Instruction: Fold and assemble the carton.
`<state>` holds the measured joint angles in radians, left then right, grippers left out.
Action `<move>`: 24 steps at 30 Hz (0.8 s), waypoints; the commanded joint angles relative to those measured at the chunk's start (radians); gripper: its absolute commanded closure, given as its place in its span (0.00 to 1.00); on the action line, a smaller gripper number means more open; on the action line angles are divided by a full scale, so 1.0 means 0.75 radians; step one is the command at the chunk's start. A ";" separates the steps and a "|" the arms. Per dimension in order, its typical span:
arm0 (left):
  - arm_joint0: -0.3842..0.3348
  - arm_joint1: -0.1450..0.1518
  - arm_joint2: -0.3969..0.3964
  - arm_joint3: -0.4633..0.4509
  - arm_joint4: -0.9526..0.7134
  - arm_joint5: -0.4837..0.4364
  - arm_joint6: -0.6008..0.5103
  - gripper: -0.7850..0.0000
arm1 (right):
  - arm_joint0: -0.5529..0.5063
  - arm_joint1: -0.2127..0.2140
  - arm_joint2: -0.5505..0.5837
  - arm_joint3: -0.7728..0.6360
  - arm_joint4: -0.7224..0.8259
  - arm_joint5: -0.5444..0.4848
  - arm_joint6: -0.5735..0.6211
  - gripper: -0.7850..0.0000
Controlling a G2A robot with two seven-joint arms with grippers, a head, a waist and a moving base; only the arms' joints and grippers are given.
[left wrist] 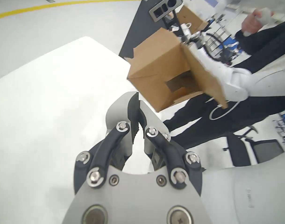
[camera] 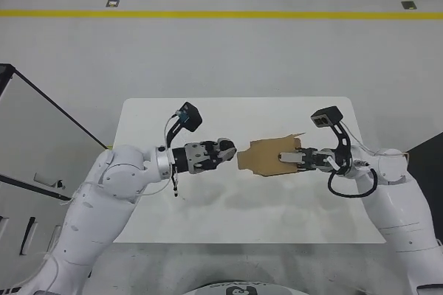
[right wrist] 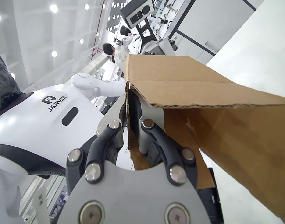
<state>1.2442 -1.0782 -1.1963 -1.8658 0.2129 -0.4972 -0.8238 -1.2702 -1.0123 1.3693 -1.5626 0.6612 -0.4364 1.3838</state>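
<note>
A brown cardboard carton (camera: 267,156) hangs above the middle of the white table (camera: 170,118), opened into a box shape. My right gripper (camera: 286,157) is shut on one of its flaps; in the right wrist view the cardboard wall (right wrist: 203,94) sits pinched between the fingers (right wrist: 142,117). In the left wrist view the carton (left wrist: 161,71) shows its folded end with a square gap, one flap sticking out. My left gripper (camera: 229,150) is just left of the carton, shut with nothing in it, its tips (left wrist: 135,108) close to the carton's lower corner.
A dark panel (camera: 29,110) stands off the table's right side. A yellow line (camera: 221,14) runs across the floor beyond the table. A person in dark clothes (left wrist: 261,47) stands behind the right arm, apart from the carton.
</note>
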 commanded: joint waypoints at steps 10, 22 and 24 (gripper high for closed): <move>-0.031 0.008 0.018 0.036 -0.212 0.066 -0.126 1.00 | -0.012 0.011 0.015 -0.009 -0.001 -0.022 -0.022 1.00; -0.042 -0.005 0.109 0.047 -0.270 0.034 -0.049 1.00 | -0.030 0.022 -0.018 -0.056 -0.004 -0.045 -0.045 1.00; -0.046 -0.006 0.118 0.047 -0.273 0.032 -0.044 1.00 | -0.030 0.024 -0.023 -0.055 -0.003 -0.045 -0.045 1.00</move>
<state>1.2107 -1.0826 -1.1100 -1.8306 0.0085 -0.4730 -0.8583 -1.2932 -0.9950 1.3533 -1.6044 0.6590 -0.4702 1.3500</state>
